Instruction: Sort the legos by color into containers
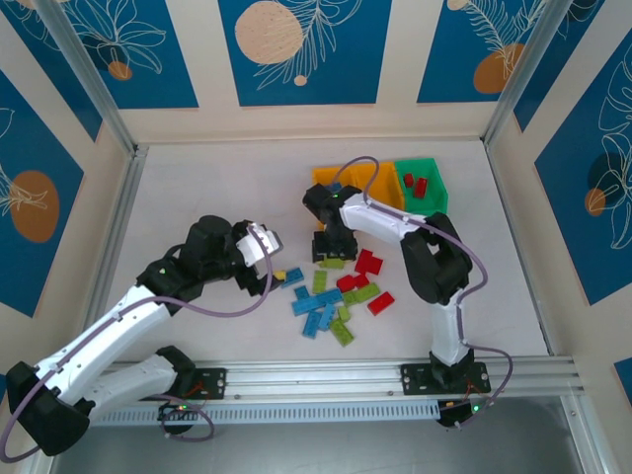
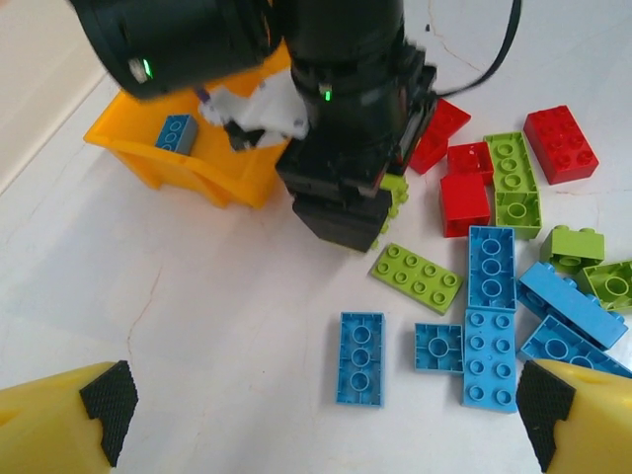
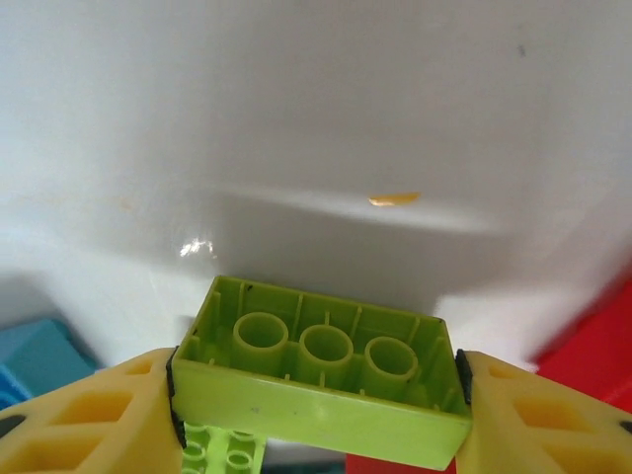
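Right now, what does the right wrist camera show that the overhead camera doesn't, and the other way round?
Right wrist view: the hollow underside of a lime green brick, with three round tubes, clamped between the yellow fingers of the right gripper. Top view: the green bin holding two red bricks, the orange-yellow bins, and the left arm. Both: the white table and loose blue and red legos.

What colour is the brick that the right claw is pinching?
Lime green. The brick shows best in the right wrist view.
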